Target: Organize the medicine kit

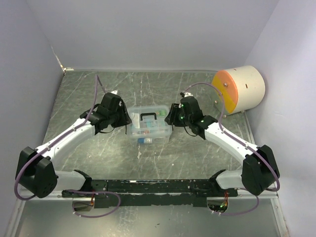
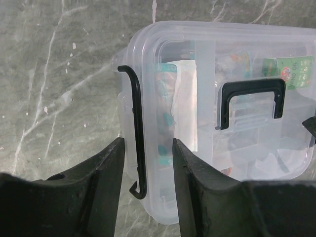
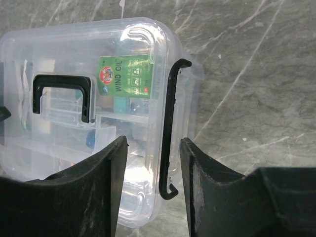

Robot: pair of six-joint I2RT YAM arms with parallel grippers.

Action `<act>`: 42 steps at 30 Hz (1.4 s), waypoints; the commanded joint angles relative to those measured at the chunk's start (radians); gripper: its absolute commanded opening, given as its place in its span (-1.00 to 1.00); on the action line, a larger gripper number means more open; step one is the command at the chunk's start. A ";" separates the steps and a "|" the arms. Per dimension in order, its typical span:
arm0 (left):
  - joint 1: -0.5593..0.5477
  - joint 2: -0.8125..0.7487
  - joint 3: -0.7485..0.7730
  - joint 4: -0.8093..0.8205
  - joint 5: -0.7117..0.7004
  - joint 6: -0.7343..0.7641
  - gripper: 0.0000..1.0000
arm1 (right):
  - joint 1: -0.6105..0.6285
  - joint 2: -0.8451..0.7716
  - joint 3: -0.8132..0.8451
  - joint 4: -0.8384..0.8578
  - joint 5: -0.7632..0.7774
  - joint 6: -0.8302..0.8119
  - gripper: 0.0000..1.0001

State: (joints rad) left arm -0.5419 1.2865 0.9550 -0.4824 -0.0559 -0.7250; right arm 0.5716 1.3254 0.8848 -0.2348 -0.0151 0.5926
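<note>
Top external view: medicine kit (image 1: 149,126) sits mid-table (image 1: 197,158), lid on, between the two arms, with one gripper at each short end. Cream-and-orange cylinder (image 1: 242,89) lies on its side, well apart at far right by the wall.

Left wrist view: left gripper (image 2: 148,142) jaws spread, straddling the left-end latch (image 2: 138,123), a black bar running along the kit's end. Fingers near the bar, contact unclear, no pinch seen. Black handle (image 2: 252,85) sits on the clear lid (image 2: 207,44).

Right wrist view: right gripper (image 3: 153,142) jaws spread too, with the right-end latch (image 3: 168,118) between them. Bar is just beside the outer finger; touching or not, cannot tell. Green packet (image 3: 126,74) reading WIND OIL shows through the lid near that end. Other contents are blurred by the plastic.
</note>
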 commanded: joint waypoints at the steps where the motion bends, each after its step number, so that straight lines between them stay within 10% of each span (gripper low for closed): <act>1: -0.012 0.066 0.046 0.112 0.124 0.044 0.00 | 0.015 0.005 -0.056 0.008 -0.124 0.071 -0.18; 7: -0.010 0.088 0.106 0.064 0.066 0.067 0.19 | 0.015 -0.006 -0.002 -0.021 -0.058 0.097 -0.13; 18: -0.010 -0.132 0.228 -0.146 -0.201 0.212 0.87 | -0.001 -0.132 0.190 -0.289 0.234 -0.101 0.67; 32: -0.010 -0.714 0.193 -0.321 -0.279 0.274 0.90 | -0.002 -0.667 0.155 -0.532 0.411 -0.179 0.95; 42: -0.010 -0.856 0.288 -0.408 -0.311 0.387 0.96 | -0.001 -0.824 0.244 -0.613 0.552 -0.212 1.00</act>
State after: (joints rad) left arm -0.5472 0.4568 1.2022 -0.8509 -0.3389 -0.4107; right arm 0.5713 0.5217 1.0916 -0.7998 0.4603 0.4049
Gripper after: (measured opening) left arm 0.966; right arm 0.999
